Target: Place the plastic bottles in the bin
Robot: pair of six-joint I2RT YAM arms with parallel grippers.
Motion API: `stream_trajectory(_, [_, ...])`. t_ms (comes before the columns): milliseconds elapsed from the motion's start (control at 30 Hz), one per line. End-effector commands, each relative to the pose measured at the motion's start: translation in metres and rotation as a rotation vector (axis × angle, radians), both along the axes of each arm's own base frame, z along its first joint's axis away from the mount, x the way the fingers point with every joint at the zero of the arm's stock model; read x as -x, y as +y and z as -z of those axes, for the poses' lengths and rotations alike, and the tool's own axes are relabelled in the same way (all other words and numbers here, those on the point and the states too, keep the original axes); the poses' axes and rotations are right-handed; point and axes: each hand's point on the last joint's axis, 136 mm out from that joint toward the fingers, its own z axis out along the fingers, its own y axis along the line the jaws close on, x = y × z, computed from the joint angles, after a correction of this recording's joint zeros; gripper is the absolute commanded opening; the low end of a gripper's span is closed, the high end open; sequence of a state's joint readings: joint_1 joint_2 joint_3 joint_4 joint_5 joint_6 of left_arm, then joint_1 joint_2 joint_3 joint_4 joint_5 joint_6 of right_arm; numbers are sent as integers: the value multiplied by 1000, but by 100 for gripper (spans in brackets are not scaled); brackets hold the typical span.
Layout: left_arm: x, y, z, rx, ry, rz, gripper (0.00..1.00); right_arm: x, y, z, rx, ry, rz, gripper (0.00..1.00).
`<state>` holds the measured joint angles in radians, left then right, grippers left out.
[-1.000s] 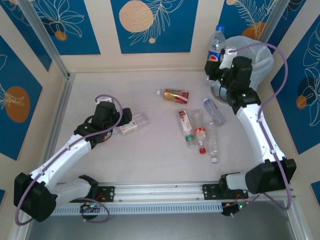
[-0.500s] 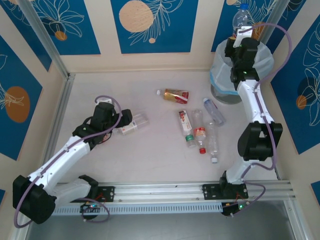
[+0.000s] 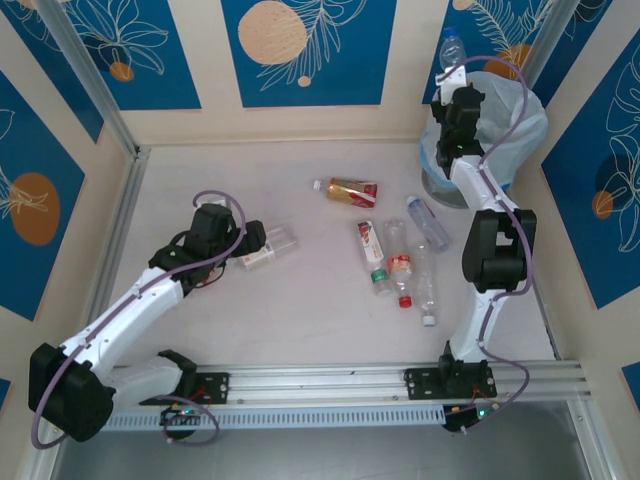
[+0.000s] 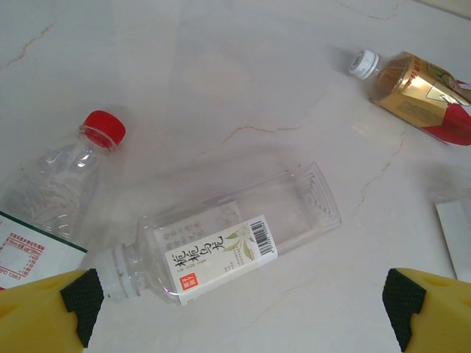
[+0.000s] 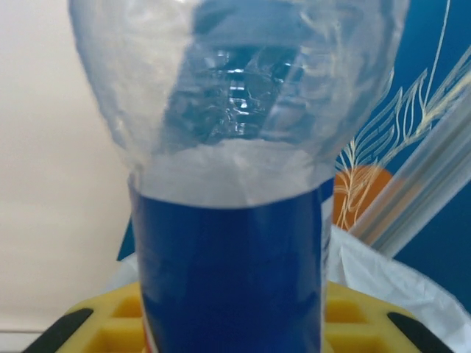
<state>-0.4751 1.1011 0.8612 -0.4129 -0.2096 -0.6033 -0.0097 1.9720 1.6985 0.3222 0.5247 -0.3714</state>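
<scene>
My right gripper point(image 3: 455, 88) is shut on an upright clear bottle with a blue label point(image 3: 452, 48), held high at the left rim of the bin point(image 3: 505, 120), a grey bin lined with a pale bag. Up close, the blue-labelled bottle point(image 5: 232, 272) stands between the yellow fingers of the right gripper point(image 5: 235, 332). My left gripper point(image 3: 252, 240) is open well above a lying bottle with a white label point(image 3: 270, 246). In the left wrist view that white-labelled bottle point(image 4: 228, 239) lies flat beneath the fingers of the left gripper point(image 4: 241, 307), untouched.
More bottles lie on the table: a gold-labelled one point(image 3: 350, 189), a clear one with a blue cap point(image 3: 428, 222), and a cluster with red and white caps point(image 3: 398, 268). In the left wrist view, a red-capped bottle point(image 4: 62, 173) lies left of the white-labelled one. Walls close in the back and sides.
The right arm has carried the blue-labelled bottle from beside the bin over to its rim and stretched out towards the wall. The left arm has barely moved.
</scene>
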Motion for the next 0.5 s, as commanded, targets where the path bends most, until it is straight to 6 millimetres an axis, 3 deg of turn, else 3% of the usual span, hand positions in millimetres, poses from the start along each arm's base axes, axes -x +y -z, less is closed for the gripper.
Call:
stream_trajectory(0, [-1, 2, -5, 9, 9, -16, 99, 6, -29, -12, -47, 0, 69, 32])
stream_trajectory(200, [-3, -1, -5, 20, 9, -11, 99, 9, -36, 8, -111, 96, 64, 45])
stream_trajectory(367, [-5, -5, -3, 27, 20, -1, 99, 11, -36, 0, -141, 107, 66, 65])
stream_trajectory(467, [-5, -7, -2, 35, 25, 1, 99, 12, -37, -7, -154, 100, 66, 69])
